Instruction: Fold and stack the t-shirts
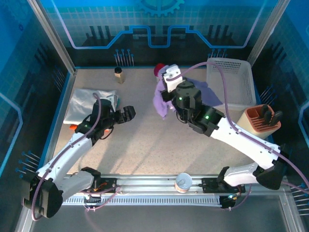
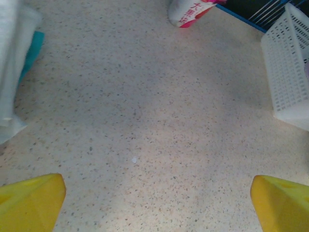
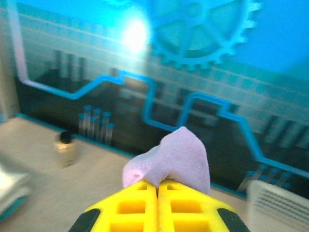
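While the right gripper [image 1: 165, 82] is clamped on the lavender t-shirt [image 1: 161, 102], holding it up mid-table left of the basket [image 1: 231, 79] in the top view, the left gripper [image 1: 128, 113] sits open just right of the folded white t-shirt [image 1: 91, 102]. Left wrist: fingers [image 2: 34, 198] spread wide over bare table [image 2: 145, 121]. Right wrist: jaws pressed together, lavender fold pinched and sticking out past the tips.

The table [image 1: 145, 140] has a pale, speckled top. On its left side lies a folded white t-shirt [image 1: 89, 102], with a small orange thing [image 1: 72, 126] just off its near corner. A small brown bottle [image 1: 119, 75] stands upright at the back. A white mesh basket [image 1: 231, 79] sits in the back right corner, and a terracotta-coloured holder [image 1: 260, 121] stands near it at the right edge.
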Robot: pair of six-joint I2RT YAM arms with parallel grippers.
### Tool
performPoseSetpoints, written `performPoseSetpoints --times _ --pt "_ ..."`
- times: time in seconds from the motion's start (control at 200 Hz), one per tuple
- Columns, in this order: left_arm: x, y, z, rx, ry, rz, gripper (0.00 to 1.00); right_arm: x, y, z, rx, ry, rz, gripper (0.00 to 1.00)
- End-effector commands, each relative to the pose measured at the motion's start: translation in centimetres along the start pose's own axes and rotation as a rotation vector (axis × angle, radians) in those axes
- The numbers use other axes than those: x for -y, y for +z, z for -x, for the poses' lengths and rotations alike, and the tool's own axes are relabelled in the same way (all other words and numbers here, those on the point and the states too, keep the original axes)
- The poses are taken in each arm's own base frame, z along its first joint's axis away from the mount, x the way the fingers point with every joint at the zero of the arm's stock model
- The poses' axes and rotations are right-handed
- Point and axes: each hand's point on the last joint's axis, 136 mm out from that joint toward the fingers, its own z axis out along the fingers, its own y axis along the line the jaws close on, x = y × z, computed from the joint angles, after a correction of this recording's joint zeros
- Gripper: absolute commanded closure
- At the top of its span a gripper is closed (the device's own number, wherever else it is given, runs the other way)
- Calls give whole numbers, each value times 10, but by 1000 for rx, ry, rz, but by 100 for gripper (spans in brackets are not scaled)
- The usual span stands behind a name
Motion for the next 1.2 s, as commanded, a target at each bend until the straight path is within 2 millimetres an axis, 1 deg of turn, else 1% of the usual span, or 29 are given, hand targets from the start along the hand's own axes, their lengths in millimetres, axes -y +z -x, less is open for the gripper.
performPoseSetpoints --times 0.0,0.05,0.095,0.14,0.195,0.245,0.27,0.295,0.31,0.365,0.41,0.455,0.53,0.55,0.57,0.6,0.64,0.66,0.695,0.735,0.781,0.841,0.891,0.921,1.006,1.056,1.136,1.166,1.196 --pt "-1 -11 -2 -26 -17 7 1 -35 -8 29 33 169 197 100" --pt "-2 -13 -3 -27 -19 14 1 -40 -9 31 32 215 222 100" --pt "-4 -15 -4 -21 -23 19 1 -46 -9 32 36 223 257 100" --pt "-5 -19 -3 -9 -28 19 1 -47 -9 30 30 221 263 100" --pt "-6 -22 -4 3 -33 20 1 -44 -7 23 7 214 240 100" --pt "-8 -24 -4 13 -35 23 1 -36 -6 12 -28 215 202 100" --pt "-8 -25 -4 15 -34 23 1 -28 -5 4 -51 227 172 99" --pt "-9 -26 -5 17 -35 25 1 -20 -4 -7 -79 243 133 90" --pt "-9 -26 -4 20 -33 25 1 -13 -4 -13 -96 263 101 87" --pt "-10 -25 -5 16 -27 28 1 12 -6 -44 -171 330 -16 89" --pt "-11 -25 -7 9 -25 34 1 22 -6 -72 -227 372 -38 89" --pt "-11 -23 -9 -3 -25 36 1 31 -7 -103 -296 405 -52 86" --pt "-12 -21 -11 -12 -28 34 1 55 -15 -156 -427 470 -156 84" --pt "-12 -21 -13 -16 -29 33 1 61 -18 -169 -457 481 -180 81" --pt "-12 -20 -13 -17 -30 31 1 65 -21 -180 -484 489 -200 76" --pt "-13 -19 -14 -21 -30 31 1 74 -25 -197 -524 501 -235 63" --pt "-13 -18 -15 -25 -30 30 1 86 -29 -214 -567 512 -275 47" --pt "-13 -17 -16 -28 -31 30 1 90 -31 -221 -585 514 -288 41" --pt "-13 -16 -16 -29 -33 30 1 96 -32 -230 -606 517 -305 34" --pt "-13 -15 -16 -29 -34 28 1 103 -31 -237 -619 524 -323 32" --pt "-13 -13 -17 -33 -37 25 1 109 -29 -243 -627 542 -340 35" --pt "-12 -10 -17 -33 -36 21 1 111 -18 -250 -633 565 -329 34" --pt "-14 -7 -18 -36 -25 25 1 112 -7 -257 -640 575 -321 31" --pt "-16 -5 -20 -39 -19 30 1 111 1 -260 -643 573 -312 28" --pt "-20 -4 -25 -53 -11 45 1 110 25 -271 -675 556 -302 13" --pt "-22 -6 -28 -60 -11 50 1 109 40 -279 -702 543 -299 10" --pt "-26 -7 -36 -73 -10 51 1 108 65 -291 -747 515 -292 2" --pt "-28 -7 -39 -79 -12 53 1 109 74 -296 -762 505 -298 0" --pt "-29 -7 -41 -85 -12 55 1 112 83 -300 -769 499 -307 0"
